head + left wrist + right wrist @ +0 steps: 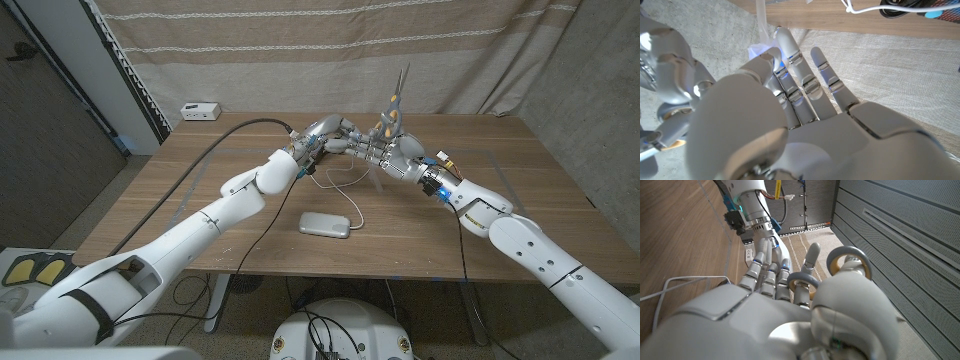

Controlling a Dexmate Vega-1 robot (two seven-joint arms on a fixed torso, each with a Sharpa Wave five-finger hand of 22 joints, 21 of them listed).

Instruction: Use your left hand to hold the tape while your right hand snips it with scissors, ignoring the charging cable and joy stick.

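My left hand (327,135) is raised above the table's middle. In the left wrist view its hand (805,115) pinches a clear strip of tape (761,20) between thumb and a fingertip. My right hand (388,152) is close beside it, almost touching. It holds the scissors (396,100), whose blades point up and look nearly closed. In the right wrist view the grey handle loops of the scissors (852,260) sit around that hand's fingers (805,267), and my left hand (762,255) shows just beyond. I can only faintly make out the tape in the head view.
A white charging cable (340,185) loops on the wooden table (500,190) below the hands. A flat grey-white device (325,225) lies nearer the front edge. A small white box (200,110) sits at the back left corner. A curtain hangs behind the table.
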